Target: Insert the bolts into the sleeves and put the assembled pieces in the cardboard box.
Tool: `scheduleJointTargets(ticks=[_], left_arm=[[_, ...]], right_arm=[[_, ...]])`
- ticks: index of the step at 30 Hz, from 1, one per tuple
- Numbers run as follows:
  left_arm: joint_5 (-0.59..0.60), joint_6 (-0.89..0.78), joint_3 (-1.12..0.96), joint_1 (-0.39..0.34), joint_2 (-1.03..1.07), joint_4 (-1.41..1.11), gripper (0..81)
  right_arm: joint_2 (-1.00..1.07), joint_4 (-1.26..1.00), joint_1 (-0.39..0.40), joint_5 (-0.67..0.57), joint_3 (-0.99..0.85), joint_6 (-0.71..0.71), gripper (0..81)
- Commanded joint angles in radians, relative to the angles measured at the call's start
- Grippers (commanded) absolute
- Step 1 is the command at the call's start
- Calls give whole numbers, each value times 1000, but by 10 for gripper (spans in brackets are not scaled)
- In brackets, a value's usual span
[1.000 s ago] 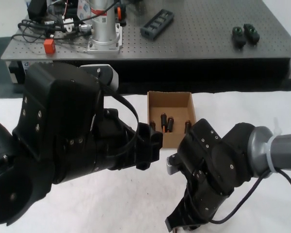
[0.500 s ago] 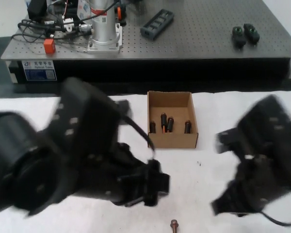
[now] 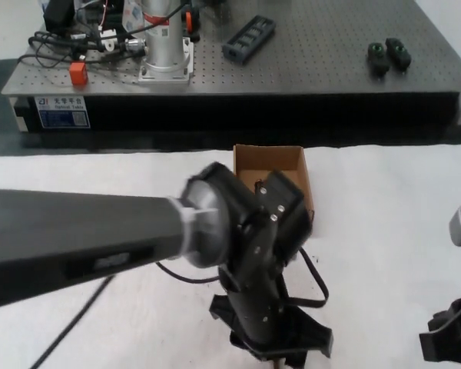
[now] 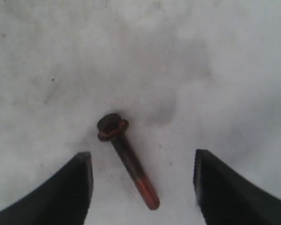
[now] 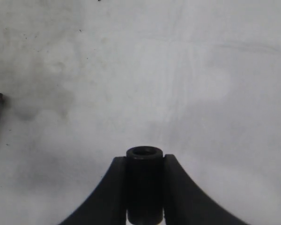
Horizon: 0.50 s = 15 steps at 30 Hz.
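The left arm [image 3: 250, 246] lies across the near side of the cardboard box [image 3: 270, 160] and hides most of its inside. Nearer than the box, the left claw [image 4: 143, 160] is spread wide over a bolt [image 4: 126, 159] lying on the white cloth [image 3: 384, 223]. The right claw [image 5: 144, 160] grips a black sleeve [image 5: 144, 187]. A metal table [image 3: 330, 54] stands behind the box.

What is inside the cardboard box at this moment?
Bare floor shows at the far end of the box; the top of one assembled piece shows just above the left arm, which covers the rest.
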Motion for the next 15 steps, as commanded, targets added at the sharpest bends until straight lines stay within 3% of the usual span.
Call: scheduleJointTargets(ticks=[1, 7, 15], left_arm=[[-13, 4, -23, -4, 12, 26, 452], [-13, -32, -34, -10, 57, 48, 384], [-13, -48, -34, -10, 61, 28, 139]], right_arm=[[-12, 11, -5, -6, 2, -4, 27], [-12, 11, -5, -6, 2, -4, 27], [-12, 22, -5, -6, 2, -4, 27]])
